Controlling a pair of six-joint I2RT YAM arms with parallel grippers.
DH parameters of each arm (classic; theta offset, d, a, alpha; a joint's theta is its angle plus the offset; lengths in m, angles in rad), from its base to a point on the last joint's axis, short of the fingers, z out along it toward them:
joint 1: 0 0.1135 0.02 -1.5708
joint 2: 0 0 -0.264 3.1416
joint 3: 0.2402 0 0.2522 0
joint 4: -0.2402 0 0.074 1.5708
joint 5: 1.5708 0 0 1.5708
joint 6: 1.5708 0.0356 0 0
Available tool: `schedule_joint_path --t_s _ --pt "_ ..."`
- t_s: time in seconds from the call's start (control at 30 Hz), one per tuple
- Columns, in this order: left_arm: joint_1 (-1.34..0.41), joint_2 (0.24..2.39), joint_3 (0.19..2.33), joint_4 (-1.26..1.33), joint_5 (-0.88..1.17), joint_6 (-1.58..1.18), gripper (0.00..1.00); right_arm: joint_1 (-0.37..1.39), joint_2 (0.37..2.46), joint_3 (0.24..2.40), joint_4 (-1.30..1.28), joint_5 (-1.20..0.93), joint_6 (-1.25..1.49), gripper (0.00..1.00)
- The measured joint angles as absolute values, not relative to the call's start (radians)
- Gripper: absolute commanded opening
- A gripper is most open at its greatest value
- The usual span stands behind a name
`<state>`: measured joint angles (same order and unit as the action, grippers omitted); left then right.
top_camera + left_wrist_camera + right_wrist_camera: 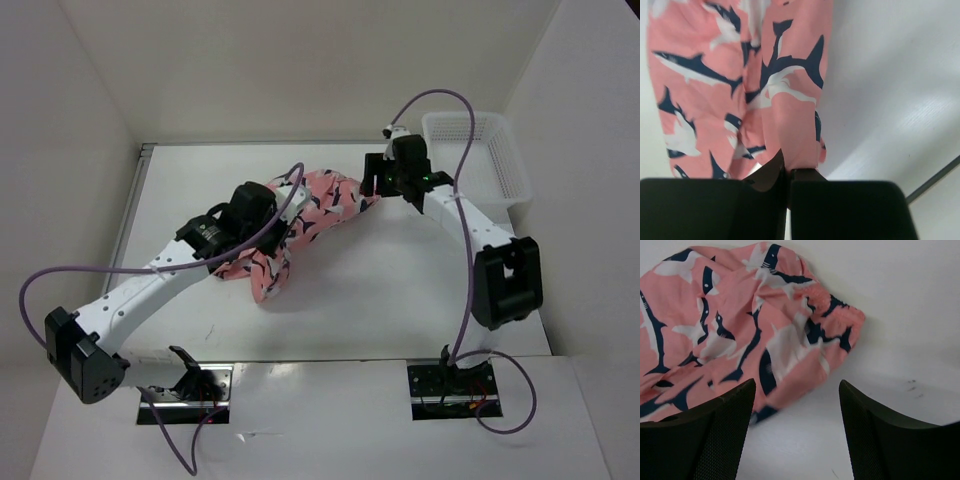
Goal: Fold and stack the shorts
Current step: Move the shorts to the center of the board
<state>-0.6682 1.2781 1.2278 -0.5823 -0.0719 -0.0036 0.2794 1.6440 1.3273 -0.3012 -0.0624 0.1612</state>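
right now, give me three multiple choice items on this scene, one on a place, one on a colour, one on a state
1. Where does the white mesh basket sit? A between the arm bases; B far right corner of the table; C near left corner.
2. Ground colour of the shorts? A salmon pink; B green; C yellow.
3. How do the left jaws stand? A wide open; B gripping the basket; C shut on the shorts.
Answers: B, seen at the top view's upper right; A, pink under navy and white prints; C, the left wrist view shows them closed with cloth pinched between.
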Motion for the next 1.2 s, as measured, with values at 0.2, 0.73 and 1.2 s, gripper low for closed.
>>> schedule_joint_path --t_s 0.2,0.73,1.2 --pt "-0.614 1.289 1.137 -0.654 -0.051 -0.003 0.0 0.288 1.9 1.512 -0.291 -0.027 0.221 0.7" --pt "-0.58 1.285 1.077 -0.696 0.041 -0.003 0.01 0.287 1.937 1.38 -0.363 0.119 0.397 0.74" --pt "-0.577 1.288 1.073 -0.704 0.053 -0.003 0.01 0.287 1.945 1.333 -0.305 -0.055 0.466 0.7"
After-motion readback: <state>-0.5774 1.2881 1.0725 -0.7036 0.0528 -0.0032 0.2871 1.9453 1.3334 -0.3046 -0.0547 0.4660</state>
